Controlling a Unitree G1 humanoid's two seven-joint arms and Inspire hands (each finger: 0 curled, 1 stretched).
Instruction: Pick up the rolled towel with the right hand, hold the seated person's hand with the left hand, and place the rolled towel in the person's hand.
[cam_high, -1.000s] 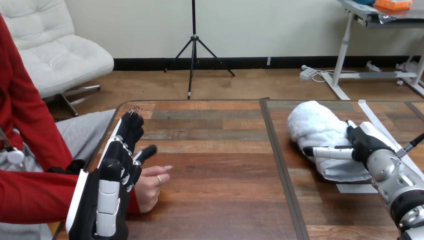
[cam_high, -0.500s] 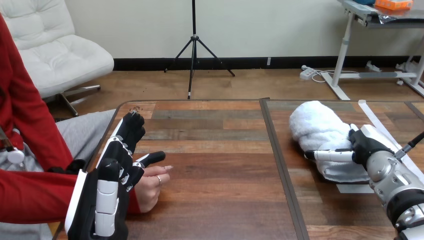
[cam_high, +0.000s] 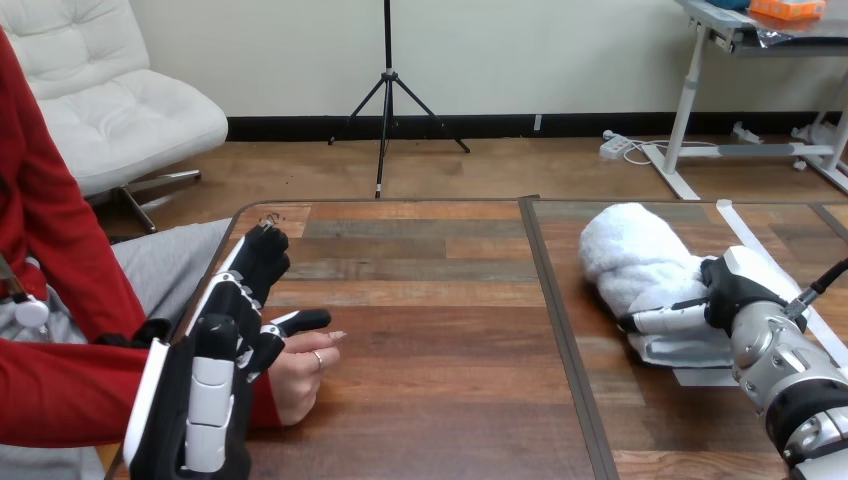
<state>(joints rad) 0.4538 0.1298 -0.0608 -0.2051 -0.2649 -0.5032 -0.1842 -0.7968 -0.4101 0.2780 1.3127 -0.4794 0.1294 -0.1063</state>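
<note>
Grip looks partial: my right hand (cam_high: 735, 292) curls its thumb against the rolled towel (cam_high: 632, 250); I'd close fully before lifting. Left hand (cam_high: 238, 305), fingers straight, stands beside the person's hand (cam_high: 296, 376).

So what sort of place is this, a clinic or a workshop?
Probably a practice setup for care tasks, though I can't be sure: a plain wooden table, a person's hand resting on it beside the robot's open left hand, and the right hand gripping a rolled towel.
</note>
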